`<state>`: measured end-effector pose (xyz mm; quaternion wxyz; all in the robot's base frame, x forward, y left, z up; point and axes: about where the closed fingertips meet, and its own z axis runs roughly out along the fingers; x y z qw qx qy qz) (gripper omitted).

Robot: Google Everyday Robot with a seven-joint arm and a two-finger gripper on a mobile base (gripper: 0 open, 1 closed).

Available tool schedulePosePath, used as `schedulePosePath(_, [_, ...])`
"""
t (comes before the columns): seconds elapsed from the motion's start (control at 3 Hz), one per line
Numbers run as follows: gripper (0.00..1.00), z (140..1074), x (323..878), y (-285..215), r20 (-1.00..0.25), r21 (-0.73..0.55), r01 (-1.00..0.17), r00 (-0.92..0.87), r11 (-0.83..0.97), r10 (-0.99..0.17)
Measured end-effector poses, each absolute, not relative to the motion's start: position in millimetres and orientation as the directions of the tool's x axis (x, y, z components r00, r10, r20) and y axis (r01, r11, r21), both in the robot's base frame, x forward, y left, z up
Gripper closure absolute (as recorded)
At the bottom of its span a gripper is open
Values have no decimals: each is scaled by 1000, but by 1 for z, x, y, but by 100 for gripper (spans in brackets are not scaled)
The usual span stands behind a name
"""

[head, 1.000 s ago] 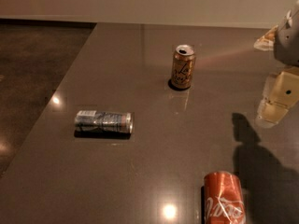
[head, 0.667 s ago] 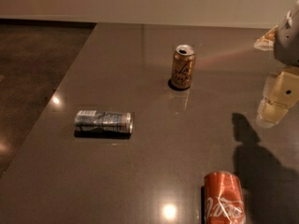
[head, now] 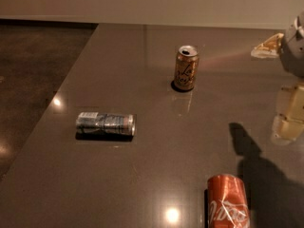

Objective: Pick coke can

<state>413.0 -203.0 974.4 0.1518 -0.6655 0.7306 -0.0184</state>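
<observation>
Dark glossy tabletop (head: 156,175), pale wall behind, 3 cans on it. Coke can (head: 227,203) lies on its side at the near edge of view, its lower end cut off. Its long axis runs roughly near-to-far, with the script facing up. Gripper (head: 289,114) hangs above the table at the right edge, partly out of view; open. Coke can lies nearer the camera and left of the gripper, well apart from it. Gold can (head: 186,68) upright, far centre. Silver-blue can (head: 105,124) on its side, left. Judgement: approach means coming down and toward the near side, grip set across the can's width.
</observation>
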Motion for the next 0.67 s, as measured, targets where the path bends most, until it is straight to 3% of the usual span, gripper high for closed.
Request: schedulePosePath(0.67, [0, 942, 361, -190, -155, -191, -960, 237, -207, -959])
